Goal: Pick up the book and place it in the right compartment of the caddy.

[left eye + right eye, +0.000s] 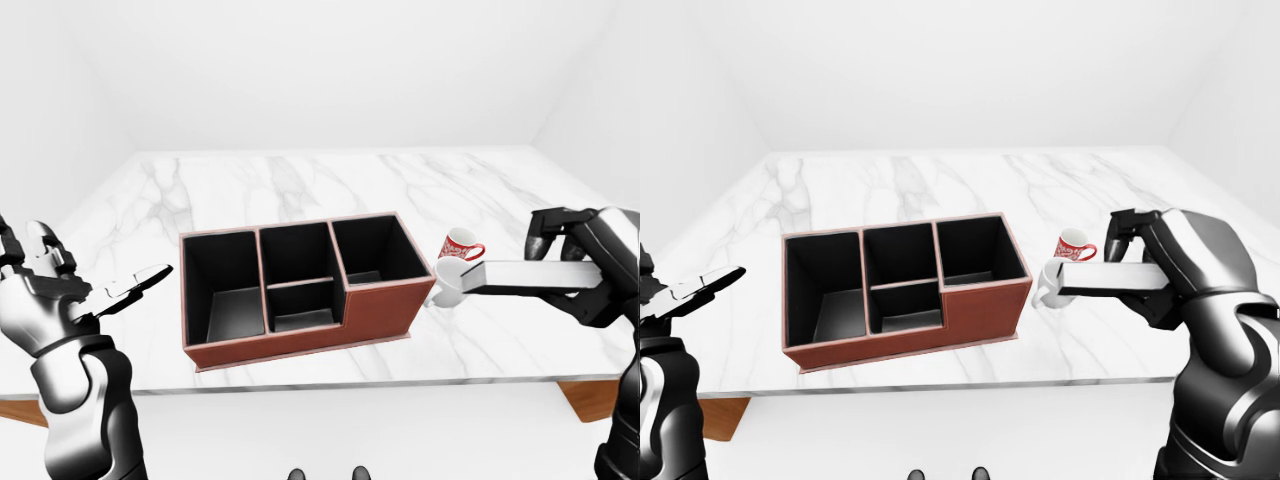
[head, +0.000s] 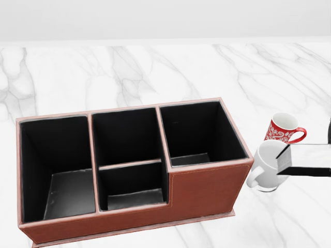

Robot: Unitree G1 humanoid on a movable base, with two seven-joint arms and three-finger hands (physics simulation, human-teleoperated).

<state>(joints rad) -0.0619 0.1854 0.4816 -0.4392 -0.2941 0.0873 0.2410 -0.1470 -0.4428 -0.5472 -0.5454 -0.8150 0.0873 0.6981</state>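
In the eye views the robot's left hand (image 1: 60,290) hangs at the left edge beside the marble table (image 1: 300,185), fingers spread wide and holding nothing, well apart from the work. At the centre of the table sits the brown caddy (image 2: 207,188), its black-lined compartments all empty; the right compartment (image 2: 199,134), the deepest-walled of the set, has nothing in it yet. Just right of the caddy stand a white mug (image 2: 271,165) and, beyond it, a red patterned mug (image 2: 282,128). Farther right, the right hand (image 1: 1160,275) is closed around the book (image 1: 1110,277), carrying it level above the tabletop with its free end over the white mug. By the look of things, the pick-up is done and the placing is not: the book must travel left past the mugs and go down into the right compartment, probably tipped on end to fit.
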